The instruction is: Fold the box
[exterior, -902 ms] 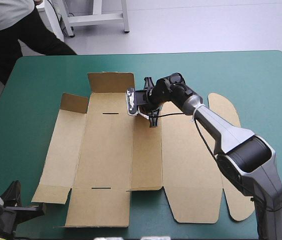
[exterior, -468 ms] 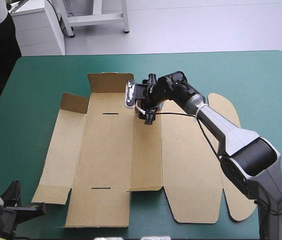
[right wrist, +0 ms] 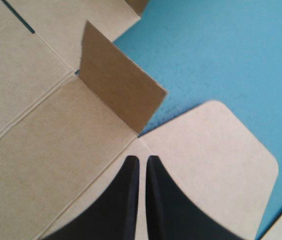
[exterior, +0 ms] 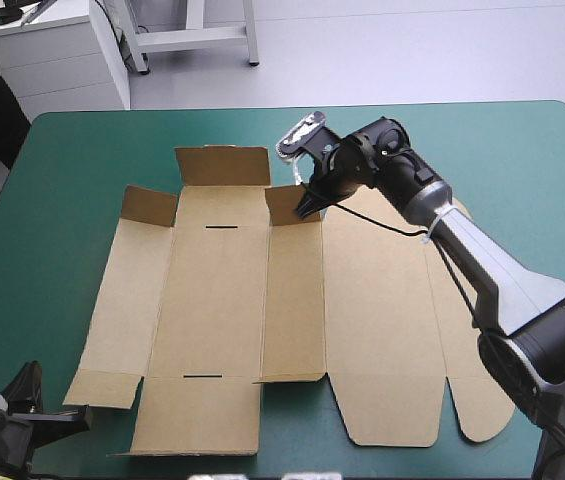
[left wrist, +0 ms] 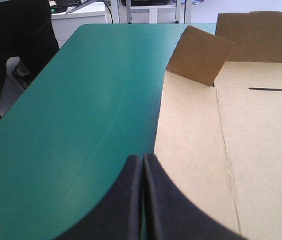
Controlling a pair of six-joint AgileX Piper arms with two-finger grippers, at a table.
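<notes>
The right arm (exterior: 492,272) is built of tapering silver-grey shells joined by rounded, glossy black housings, with a narrow white band (exterior: 429,228) round it just behind the black wrist. The right claw (right wrist: 142,160) has two broad, matte black fingers, curved like fins and narrowing to blunt tips. The left claw (left wrist: 141,159) carries the same black fins.

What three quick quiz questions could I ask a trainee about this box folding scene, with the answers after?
1. True or false: the right gripper is shut.
2. How many flaps on the far edge of the box stand raised? A one, B three, C none.
3. Fill in: the box lies on a ___ cover.
Key: 1 true; 2 B; 3 teal-green.
</notes>
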